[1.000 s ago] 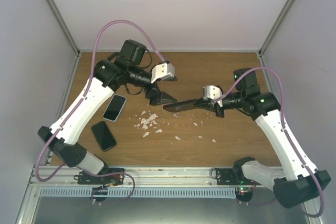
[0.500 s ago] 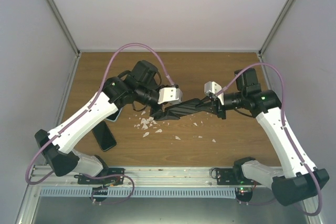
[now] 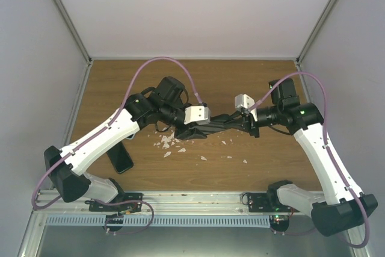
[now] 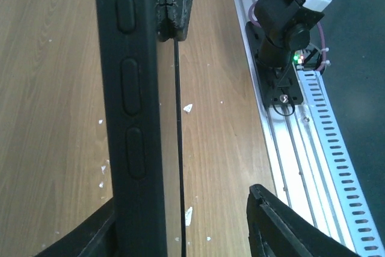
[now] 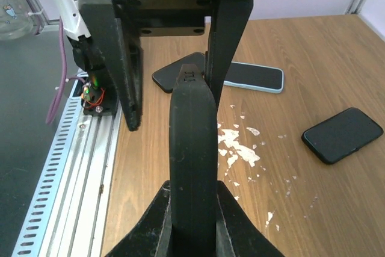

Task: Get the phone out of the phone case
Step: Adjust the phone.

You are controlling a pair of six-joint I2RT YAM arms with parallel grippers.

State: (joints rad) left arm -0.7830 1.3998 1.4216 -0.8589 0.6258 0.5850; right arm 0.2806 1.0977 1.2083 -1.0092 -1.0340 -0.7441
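Phone case (image 4: 132, 118) edge-on between fingers (image 4: 277, 233); one finger apart.

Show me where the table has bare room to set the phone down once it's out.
Free: the far strip of the table, and the near strip along the rail, short of the white flakes. Crowded: the left side, with spare phones, a black phone and a blue-edged phone among them; the flakes litter the middle, below the raised cased phone.

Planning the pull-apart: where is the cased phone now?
Centre of the top view: the cased phone hangs over the table, right end clamped by the right gripper, left end between the left gripper's open jaws, near white flakes.
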